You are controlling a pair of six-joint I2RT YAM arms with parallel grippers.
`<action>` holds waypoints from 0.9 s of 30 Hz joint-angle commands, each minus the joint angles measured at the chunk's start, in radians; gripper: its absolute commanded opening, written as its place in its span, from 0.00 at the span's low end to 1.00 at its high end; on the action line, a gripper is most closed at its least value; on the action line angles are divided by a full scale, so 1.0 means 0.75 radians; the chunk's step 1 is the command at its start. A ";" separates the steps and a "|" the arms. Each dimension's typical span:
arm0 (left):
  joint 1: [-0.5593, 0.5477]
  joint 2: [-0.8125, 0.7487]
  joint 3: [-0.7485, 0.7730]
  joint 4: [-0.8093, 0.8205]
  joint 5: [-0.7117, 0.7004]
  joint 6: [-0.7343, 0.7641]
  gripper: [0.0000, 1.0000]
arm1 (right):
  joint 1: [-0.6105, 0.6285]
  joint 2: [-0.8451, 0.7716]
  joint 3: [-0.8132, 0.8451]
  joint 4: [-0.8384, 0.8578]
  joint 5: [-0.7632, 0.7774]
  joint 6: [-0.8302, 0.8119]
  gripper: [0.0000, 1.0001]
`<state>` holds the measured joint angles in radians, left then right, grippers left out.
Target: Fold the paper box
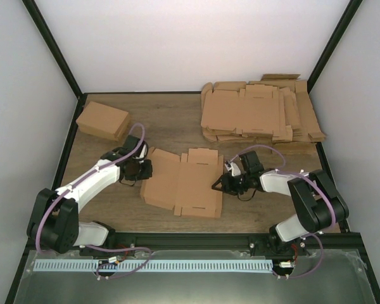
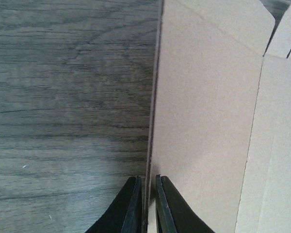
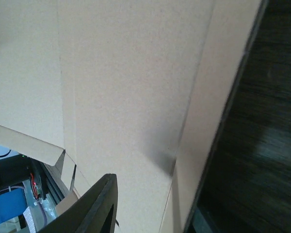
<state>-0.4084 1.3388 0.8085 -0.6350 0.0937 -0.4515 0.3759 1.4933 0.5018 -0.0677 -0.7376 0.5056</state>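
No text, label, brand, number or sign can be read in any view. The flat brown cardboard die-cut sheet (image 1: 183, 180) shows only plain, unprinted faces. So do the pile of flat brown cardboard blanks (image 1: 259, 114) and the closed brown cardboard box (image 1: 102, 120).

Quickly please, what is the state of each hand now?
Left hand: closed on the edge of the paper box.
Right hand: part open at the right edge of the paper box.

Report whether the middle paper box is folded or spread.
Mostly spread: the paper box lies open on the table, panels and flaps out; left pincer pinches its left edge.
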 commanded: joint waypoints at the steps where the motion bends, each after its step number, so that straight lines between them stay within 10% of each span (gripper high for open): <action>1: -0.024 -0.011 -0.019 0.034 0.033 -0.018 0.12 | 0.022 -0.024 0.022 -0.044 0.107 -0.024 0.38; 15: -0.024 -0.033 -0.010 0.050 0.015 -0.016 0.18 | 0.062 0.028 0.097 -0.142 0.291 -0.086 0.32; 27: -0.024 -0.314 0.046 0.035 -0.127 -0.059 0.68 | 0.138 -0.048 0.285 -0.324 0.546 -0.233 0.01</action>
<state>-0.4217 1.1965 0.8047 -0.6151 0.0635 -0.4873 0.4686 1.5005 0.6353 -0.2298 -0.4427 0.4179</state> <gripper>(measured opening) 0.639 0.029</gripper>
